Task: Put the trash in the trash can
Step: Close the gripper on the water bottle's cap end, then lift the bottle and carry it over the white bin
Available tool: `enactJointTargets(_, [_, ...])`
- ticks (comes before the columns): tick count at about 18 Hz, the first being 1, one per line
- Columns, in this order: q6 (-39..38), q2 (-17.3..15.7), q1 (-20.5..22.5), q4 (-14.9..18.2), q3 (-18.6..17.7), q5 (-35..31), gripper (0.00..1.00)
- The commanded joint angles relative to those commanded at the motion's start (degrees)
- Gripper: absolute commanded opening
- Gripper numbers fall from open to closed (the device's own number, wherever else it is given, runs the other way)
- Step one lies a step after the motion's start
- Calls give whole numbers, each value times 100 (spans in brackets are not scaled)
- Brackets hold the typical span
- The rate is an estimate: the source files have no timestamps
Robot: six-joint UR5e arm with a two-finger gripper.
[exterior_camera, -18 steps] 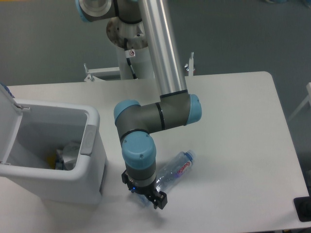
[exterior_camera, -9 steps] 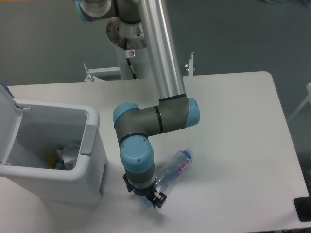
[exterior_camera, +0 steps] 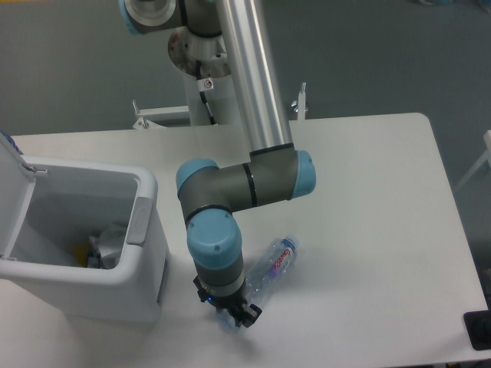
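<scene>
At the left edge of the frame the trash can (exterior_camera: 146, 230) stands unmoved, a boxy pale plastic bin with rounded corners, its lid (exterior_camera: 14, 195) hinged up and a darker grey strip along the right rim. Down inside it lies the crumpled white wrapper (exterior_camera: 111, 244), matte and creased, beside something yellow too dim to name.

Right of the bin, at lower centre, the arm (exterior_camera: 230, 184) with its brushed metal tube and blue-capped grey joints has shifted slightly left and down since a second ago. The gripper (exterior_camera: 236, 315) sits at the lower end of the bottle (exterior_camera: 270, 268), and its black fingers appear closed on that end, though the wrist hides the contact and I cannot say for sure.

The clear crushed bottle, glossy with a red label and blue cap, lies tilted on the smooth white table (exterior_camera: 383, 199), cap toward upper right; it has slid a little left with the arm.
</scene>
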State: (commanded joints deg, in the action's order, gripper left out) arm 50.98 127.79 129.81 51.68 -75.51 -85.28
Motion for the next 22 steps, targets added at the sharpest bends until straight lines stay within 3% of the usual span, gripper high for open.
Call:
enactJointTargets(8, [-192, -614, 659, 9, 388, 1960, 44])
enactJointTargets(14, [-1334, -1037, 1458, -9, 923, 4377, 44])
enactJointTargets(17, [-1836, -1063, 1583, -35, 1152, 4984, 44])
enactJointTargets(22, [-2153, -1072, 1521, -53, 1170, 5645, 44])
